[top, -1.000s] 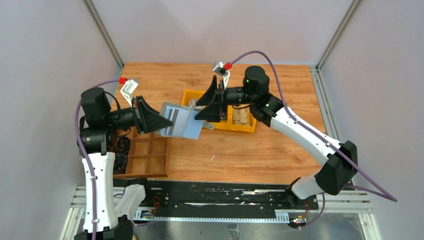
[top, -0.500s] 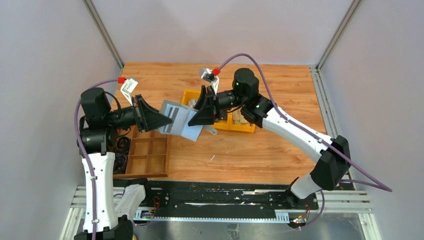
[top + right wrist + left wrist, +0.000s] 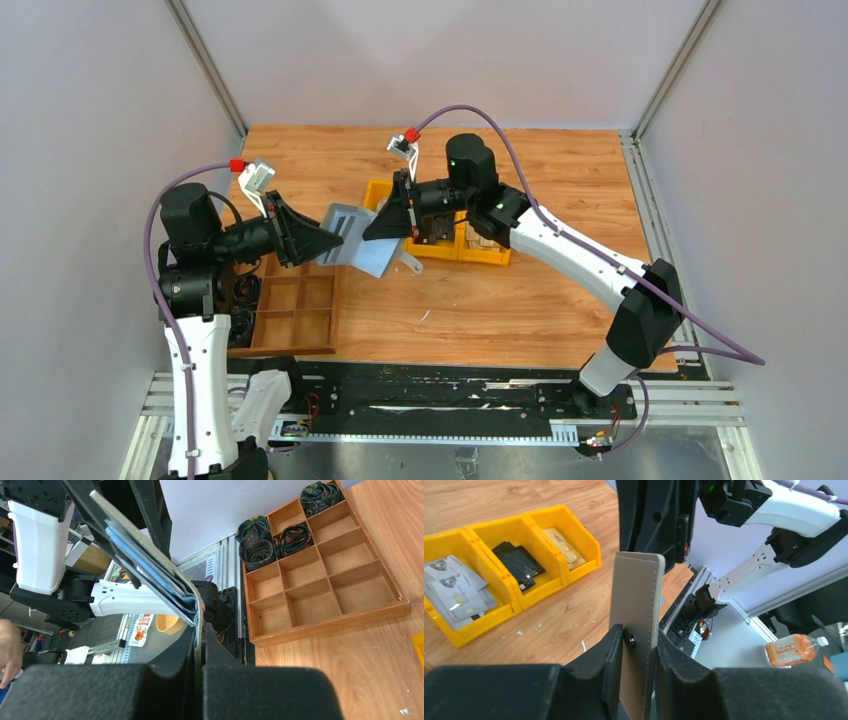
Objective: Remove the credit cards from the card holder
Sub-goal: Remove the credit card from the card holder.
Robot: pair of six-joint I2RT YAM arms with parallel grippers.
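Observation:
The grey-blue card holder (image 3: 362, 243) hangs in the air above the table's middle left, held from both sides. My left gripper (image 3: 337, 243) is shut on its left end; in the left wrist view its fingers (image 3: 611, 647) press both faces of the holder (image 3: 636, 595) beside the snap button (image 3: 630, 640). My right gripper (image 3: 371, 232) is shut on the opposite edge. From the right wrist, a thin grey layer of the holder (image 3: 150, 562) runs between the shut jaws. Grey credit cards (image 3: 454, 590) and tan ones (image 3: 561, 544) lie in yellow bins. Cards inside the holder are hidden.
A row of yellow bins (image 3: 482, 257) stands behind the holder; the middle bin holds black items (image 3: 519, 562). A brown wooden compartment tray (image 3: 295, 310) lies at the left front, with rolled belts (image 3: 255, 547) in its end cells.
My right gripper has moved left onto the holder's far edge and gone from open to shut on it. The holder has tilted slightly. The left arm has barely moved.

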